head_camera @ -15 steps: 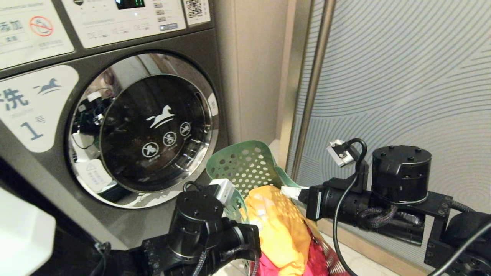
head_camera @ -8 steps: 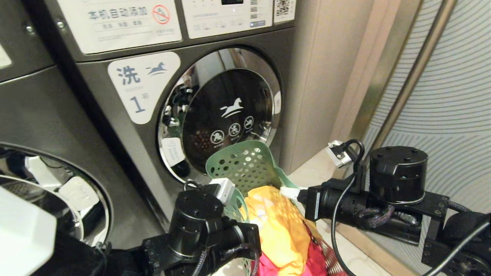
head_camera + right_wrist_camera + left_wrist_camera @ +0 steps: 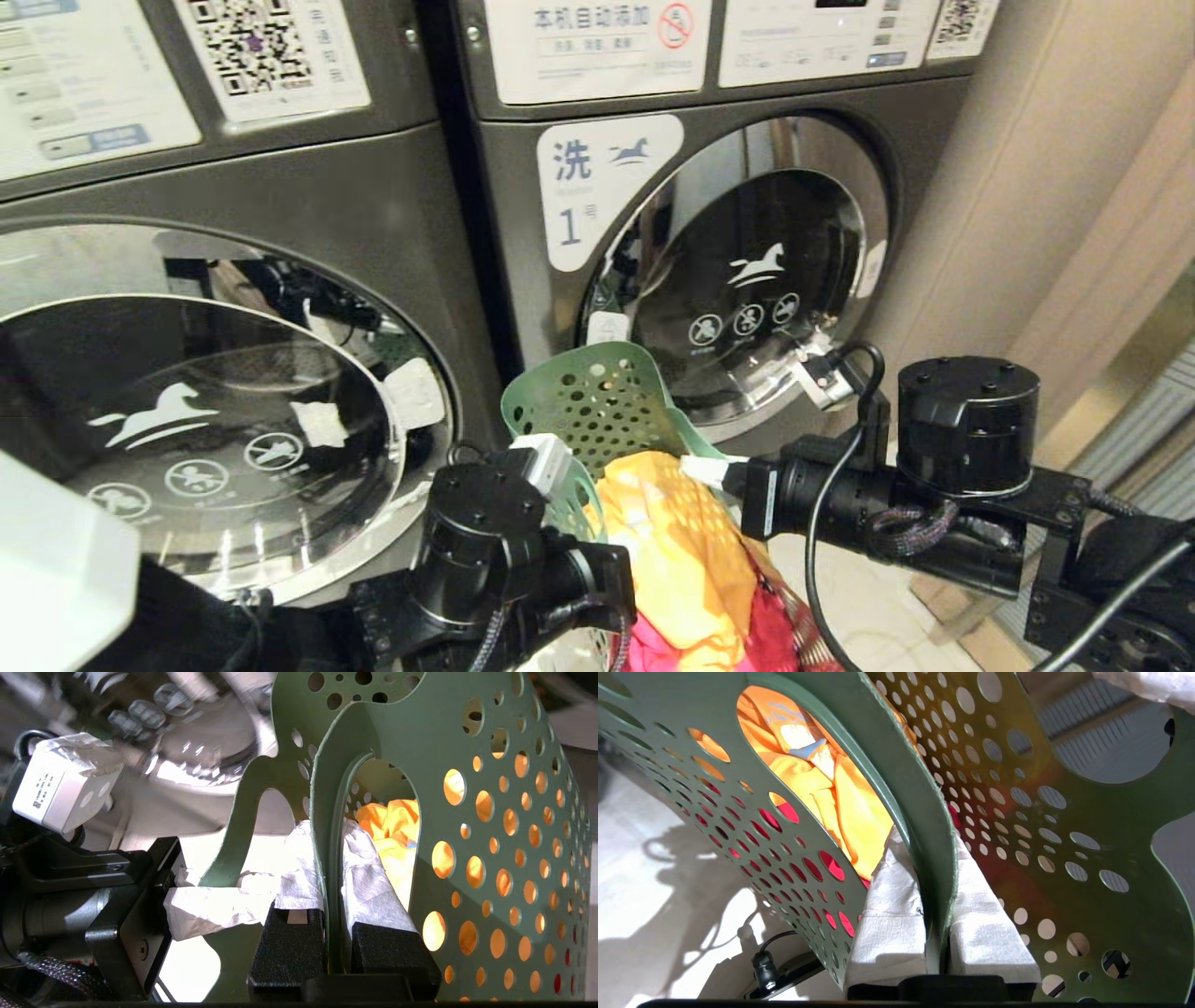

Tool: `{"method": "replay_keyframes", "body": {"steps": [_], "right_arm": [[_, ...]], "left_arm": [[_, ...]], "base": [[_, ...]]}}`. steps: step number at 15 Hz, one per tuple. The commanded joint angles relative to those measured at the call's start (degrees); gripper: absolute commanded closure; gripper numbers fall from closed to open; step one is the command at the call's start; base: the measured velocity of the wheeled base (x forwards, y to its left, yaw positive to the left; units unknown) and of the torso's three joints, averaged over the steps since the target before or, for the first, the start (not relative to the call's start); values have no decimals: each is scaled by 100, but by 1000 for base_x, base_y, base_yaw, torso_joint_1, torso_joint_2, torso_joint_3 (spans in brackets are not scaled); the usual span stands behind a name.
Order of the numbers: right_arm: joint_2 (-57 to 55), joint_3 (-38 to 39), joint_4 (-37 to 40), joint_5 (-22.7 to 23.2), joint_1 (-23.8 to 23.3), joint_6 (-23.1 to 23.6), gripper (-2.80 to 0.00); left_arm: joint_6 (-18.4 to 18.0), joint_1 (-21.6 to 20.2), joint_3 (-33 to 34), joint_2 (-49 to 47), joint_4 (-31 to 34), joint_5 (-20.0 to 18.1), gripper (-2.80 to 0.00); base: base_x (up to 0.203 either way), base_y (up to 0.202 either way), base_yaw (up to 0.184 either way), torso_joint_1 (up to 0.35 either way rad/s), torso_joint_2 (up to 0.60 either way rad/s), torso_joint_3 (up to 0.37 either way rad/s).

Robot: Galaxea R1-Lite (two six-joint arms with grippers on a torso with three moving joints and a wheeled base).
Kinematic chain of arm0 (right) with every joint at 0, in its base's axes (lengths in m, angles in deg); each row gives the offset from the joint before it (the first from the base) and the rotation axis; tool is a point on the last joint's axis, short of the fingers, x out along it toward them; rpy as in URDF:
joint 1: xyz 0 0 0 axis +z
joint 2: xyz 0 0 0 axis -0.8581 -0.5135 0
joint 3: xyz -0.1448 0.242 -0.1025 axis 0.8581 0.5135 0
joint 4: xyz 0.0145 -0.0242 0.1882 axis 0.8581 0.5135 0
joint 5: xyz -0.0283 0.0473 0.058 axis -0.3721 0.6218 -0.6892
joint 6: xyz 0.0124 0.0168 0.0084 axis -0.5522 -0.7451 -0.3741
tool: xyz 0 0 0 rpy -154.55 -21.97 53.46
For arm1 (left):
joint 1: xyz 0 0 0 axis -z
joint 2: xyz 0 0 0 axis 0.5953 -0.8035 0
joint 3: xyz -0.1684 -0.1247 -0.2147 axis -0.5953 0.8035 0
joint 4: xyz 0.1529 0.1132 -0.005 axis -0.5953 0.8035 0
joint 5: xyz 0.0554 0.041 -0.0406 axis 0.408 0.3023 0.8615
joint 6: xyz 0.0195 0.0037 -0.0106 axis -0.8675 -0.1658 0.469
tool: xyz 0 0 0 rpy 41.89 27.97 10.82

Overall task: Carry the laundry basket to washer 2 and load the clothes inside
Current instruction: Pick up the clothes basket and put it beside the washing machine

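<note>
The laundry basket (image 3: 597, 401) hung between the two arms in front of the machines, its green perforated wall rising just before the lower edge of the dark grey washer labelled 1 (image 3: 728, 271). Both tools gripped its rim — the left tool (image 3: 941, 914) was clamped tight on one edge, its white-wrapped fingers (image 3: 892, 914) pressed to either side of the plastic by an oval handle cut-out. The right tool (image 3: 332, 891) was closed the same way on the opposite edge, one padded finger inside the wall and one outside.

The clothes lay inside the basket: a yellow garment (image 3: 681, 551) on top, a pink-red garment (image 3: 747, 635) beneath it, both glowing through the round holes in the wrist views. To the left stood a like machine (image 3: 215, 411) with a round chrome-rimmed glass door; its number was not in view.
</note>
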Motion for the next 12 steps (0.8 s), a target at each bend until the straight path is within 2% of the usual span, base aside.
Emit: {"method": "replay_keyframes", "body": {"steps": [1,5,12], "right_arm": [[-10,15,-31,6,13,-14,0],[-89,7,-31,-3,13,-7,0],[-89,7,-31,-3,13,-7,0]], "left_arm": [[19,8,-4,-18,-27,7,0],[19,-1,-4,-53,-27,7,0],[19,-1,5,-53,-36,7,0]], "base": [[1,-6,173,1,-1,10],[1,-4,121,4,5,4],[0,0,0,0,0,0]]}}
